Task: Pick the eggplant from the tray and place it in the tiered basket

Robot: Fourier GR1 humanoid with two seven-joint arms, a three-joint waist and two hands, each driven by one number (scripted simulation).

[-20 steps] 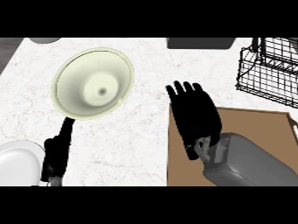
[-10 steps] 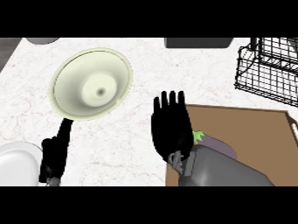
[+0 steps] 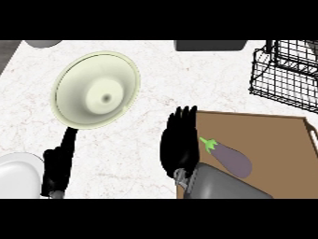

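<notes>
Eggplant (image 3: 230, 158) lies on the brown tray (image 3: 285, 144), green stem toward the tray's left edge, nothing holding it. Right hand (image 3: 178, 149) sits over that left edge, just beside the stem, fingers straight and close together, pointing away. Wire basket (image 3: 295, 77) stands at the worktop's (image 3: 189, 84) far right, apart from the tray. Left hand (image 3: 57, 168) at lower left; its fingers' state cannot be told. Pale pan (image 3: 98, 89) and white plate (image 3: 10, 175) on the left.

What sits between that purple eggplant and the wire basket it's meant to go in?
Nothing visible does. The eggplant lies on the brown tray, and only bare tray and a strip of counter separate it from the tiered basket beyond. The right hand sits just left of the eggplant.
</notes>
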